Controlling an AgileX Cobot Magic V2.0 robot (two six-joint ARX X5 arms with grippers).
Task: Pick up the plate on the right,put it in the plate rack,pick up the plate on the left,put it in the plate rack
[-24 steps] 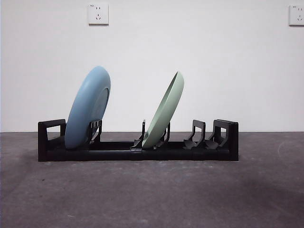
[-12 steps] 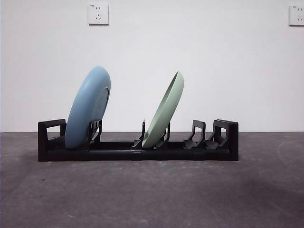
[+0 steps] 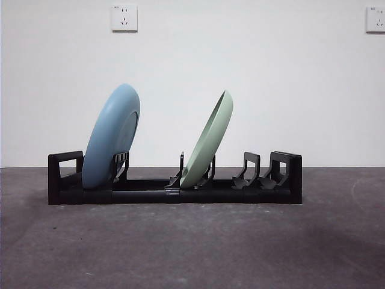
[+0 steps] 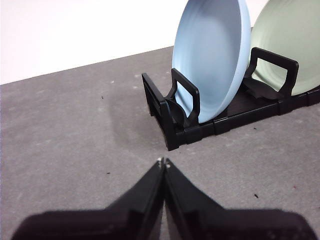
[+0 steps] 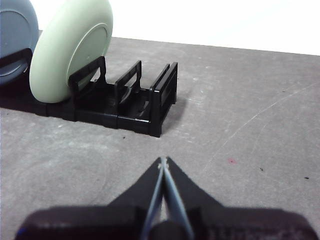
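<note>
The black plate rack (image 3: pixel 174 194) lies across the middle of the grey table. A blue plate (image 3: pixel 111 135) stands leaning in its left slot. A pale green plate (image 3: pixel 207 141) leans in a middle slot. In the left wrist view my left gripper (image 4: pixel 163 162) is shut and empty, a short way off the rack's (image 4: pixel 170 120) left end, with the blue plate (image 4: pixel 212 55) beyond. My right gripper (image 5: pixel 163 161) is shut and empty too, back from the rack's (image 5: pixel 150 107) right end, with the green plate (image 5: pixel 70 47) beyond. Neither arm shows in the front view.
Two empty divider pairs (image 3: pixel 264 171) stand at the rack's right end. A white wall with two power sockets (image 3: pixel 124 17) rises behind the table. Bare grey tabletop (image 3: pixel 192 247) stretches in front of the rack.
</note>
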